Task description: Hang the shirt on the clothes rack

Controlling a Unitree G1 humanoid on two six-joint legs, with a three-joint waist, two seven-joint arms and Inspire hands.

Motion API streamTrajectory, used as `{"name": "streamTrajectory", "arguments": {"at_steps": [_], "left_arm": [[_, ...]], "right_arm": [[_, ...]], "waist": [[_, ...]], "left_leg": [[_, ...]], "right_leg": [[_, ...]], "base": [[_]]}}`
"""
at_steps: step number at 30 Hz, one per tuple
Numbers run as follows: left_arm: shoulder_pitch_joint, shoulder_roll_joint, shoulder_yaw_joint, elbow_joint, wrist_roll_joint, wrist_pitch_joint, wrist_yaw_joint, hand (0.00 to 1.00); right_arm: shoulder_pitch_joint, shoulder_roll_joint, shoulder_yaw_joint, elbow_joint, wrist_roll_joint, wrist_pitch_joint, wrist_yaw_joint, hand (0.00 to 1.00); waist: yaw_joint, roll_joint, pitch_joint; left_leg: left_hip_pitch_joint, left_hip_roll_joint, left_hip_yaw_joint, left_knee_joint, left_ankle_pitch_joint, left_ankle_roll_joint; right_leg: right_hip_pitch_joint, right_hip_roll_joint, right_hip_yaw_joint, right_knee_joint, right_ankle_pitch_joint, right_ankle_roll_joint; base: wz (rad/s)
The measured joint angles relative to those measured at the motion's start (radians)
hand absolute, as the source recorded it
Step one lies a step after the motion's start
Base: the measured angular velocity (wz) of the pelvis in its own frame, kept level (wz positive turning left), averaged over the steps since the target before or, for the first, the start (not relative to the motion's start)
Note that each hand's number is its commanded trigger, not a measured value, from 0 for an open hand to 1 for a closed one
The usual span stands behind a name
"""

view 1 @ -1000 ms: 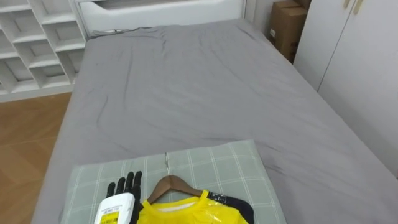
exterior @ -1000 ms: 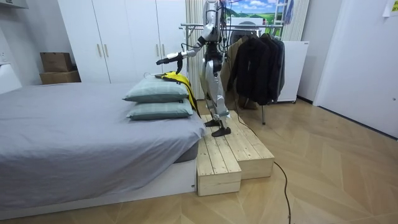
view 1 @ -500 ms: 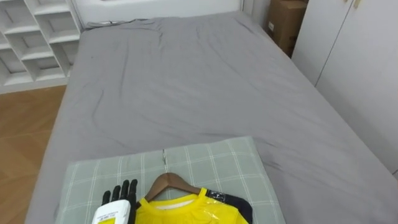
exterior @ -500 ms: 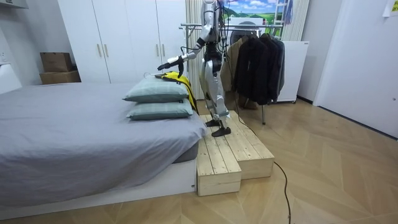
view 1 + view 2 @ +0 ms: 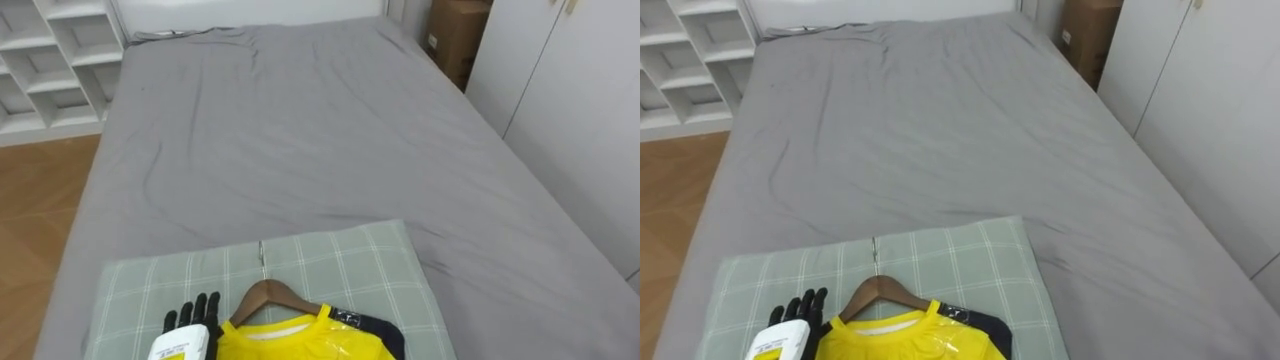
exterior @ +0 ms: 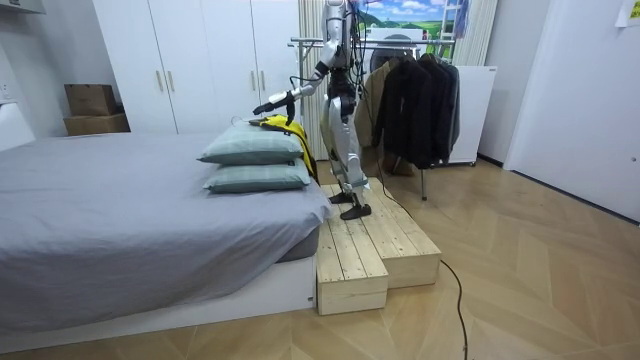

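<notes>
The left hand (image 5: 192, 316) was seen at the lower left of the eye views, its black fingers held straight and close together, not curled – nothing was gripped. It was held over the soft green checked pillow (image 5: 340, 270), just beside the curved wooden hanger (image 5: 268, 296). The yellow shirt (image 5: 300, 343), of smooth shiny cloth, was laid on this pillow with the hanger in its collar – the thin metal hook (image 5: 262, 254) was pointed towards the wrinkled grey bed (image 5: 300, 130).
</notes>
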Motion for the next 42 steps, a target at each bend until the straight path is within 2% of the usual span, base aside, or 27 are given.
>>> {"name": "streamTrajectory", "arguments": {"at_steps": [16, 26, 31, 42], "left_arm": [[-0.004, -0.004, 0.0, 0.021, -0.041, 0.0, -0.054, 0.0], [-0.056, -0.018, 0.0, 0.075, -0.042, 0.007, -0.125, 0.0], [-0.061, -0.018, -0.001, 0.075, -0.044, 0.013, -0.127, 0.0], [-0.061, -0.032, 0.001, 0.106, -0.12, 0.015, -0.162, 0.0]], "right_arm": [[0.004, 0.0, 0.003, 0.004, 0.001, 0.001, -0.009, 0.0], [0.004, 0.001, 0.012, 0.008, 0.0, 0.002, 0.004, 0.0], [0.003, 0.001, 0.044, 0.008, -0.001, 0.003, 0.0, 0.0], [0.002, 0.001, 0.043, 0.007, -0.005, 0.011, 0.0, 0.0]], "waist": [[-0.001, -0.002, 0.0013], [0.001, -0.003, 0.002], [0.0, 0.001, -0.0004], [0.006, -0.014, 0.0008]], "left_leg": [[-0.001, 0.0, -0.003, 0.003, 0.0, 0.0], [-0.001, -0.002, 0.003, 0.003, 0.0, 0.0], [-0.001, -0.002, 0.002, 0.003, 0.0, 0.0], [0.003, 0.001, 0.003, 0.002, 0.0, 0.0]], "right_leg": [[-0.012, -0.001, -0.005, 0.015, 0.0, 0.0], [-0.013, -0.002, 0.001, 0.012, 0.0, 0.0], [-0.012, -0.003, -0.004, 0.014, 0.0, 0.0], [-0.012, 0.0, -0.002, 0.021, 0.0, 0.0]], "base": [[0.0], [-0.01], [0.0], [0.0]]}}
